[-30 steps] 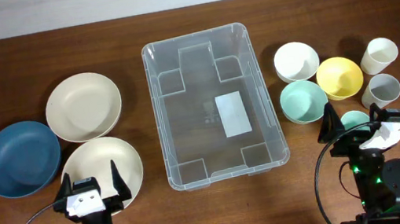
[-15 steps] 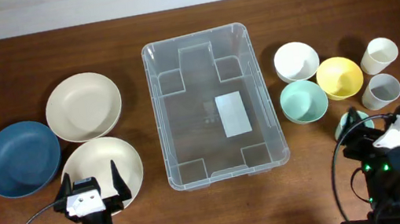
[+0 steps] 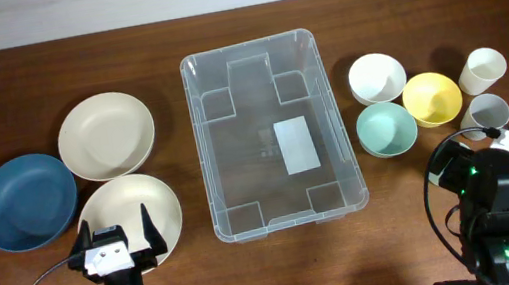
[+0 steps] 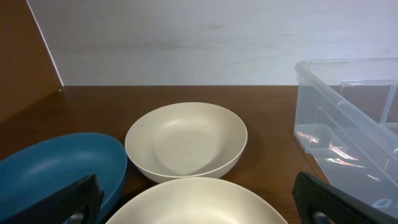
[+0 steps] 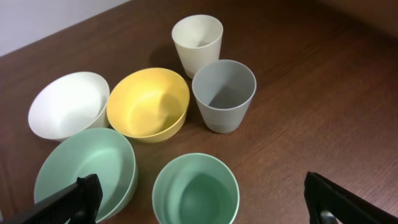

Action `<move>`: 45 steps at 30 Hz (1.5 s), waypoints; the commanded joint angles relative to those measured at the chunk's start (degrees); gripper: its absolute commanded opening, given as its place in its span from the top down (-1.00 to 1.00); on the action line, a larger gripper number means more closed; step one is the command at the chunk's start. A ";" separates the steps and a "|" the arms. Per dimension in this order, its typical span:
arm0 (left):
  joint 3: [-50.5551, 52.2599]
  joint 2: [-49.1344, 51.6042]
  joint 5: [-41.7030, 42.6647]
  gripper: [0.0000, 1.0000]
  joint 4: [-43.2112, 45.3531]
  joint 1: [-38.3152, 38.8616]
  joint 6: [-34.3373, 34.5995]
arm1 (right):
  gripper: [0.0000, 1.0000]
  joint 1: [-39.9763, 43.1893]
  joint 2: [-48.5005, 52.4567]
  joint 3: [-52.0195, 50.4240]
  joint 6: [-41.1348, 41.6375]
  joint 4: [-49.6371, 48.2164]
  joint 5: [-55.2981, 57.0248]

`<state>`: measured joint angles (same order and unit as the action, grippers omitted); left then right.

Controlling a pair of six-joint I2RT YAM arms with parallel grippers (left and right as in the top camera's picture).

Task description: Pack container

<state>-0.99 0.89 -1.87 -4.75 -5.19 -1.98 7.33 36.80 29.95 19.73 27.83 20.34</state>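
Blue plate and cream plates occupy the desk left, the left fingers spread over the nearest. The container sits centrally, within both arms' reach; the right fingers, spread, face the green cup, likely the first pick.

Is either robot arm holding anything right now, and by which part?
Nothing is held. The left gripper and the right gripper both have their fingers spread wide open, clamped on nothing.
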 commanded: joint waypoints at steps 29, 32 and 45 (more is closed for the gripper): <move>0.48 -0.55 0.63 -0.99 0.11 0.22 -0.92 | -0.98 -0.57 -25.88 -6.86 -4.90 6.58 -16.41; 0.48 -0.55 0.63 -1.00 0.11 0.22 -0.92 | -0.98 -0.57 -25.88 -9.25 -4.87 5.86 -14.25; 0.48 -0.55 0.63 -0.99 0.11 0.22 -0.92 | -0.98 -0.57 -25.88 -17.66 -15.45 -3.89 -26.10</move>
<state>-0.99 0.89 -1.87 -4.75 -5.19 -1.98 7.33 11.35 12.56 11.03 25.08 0.71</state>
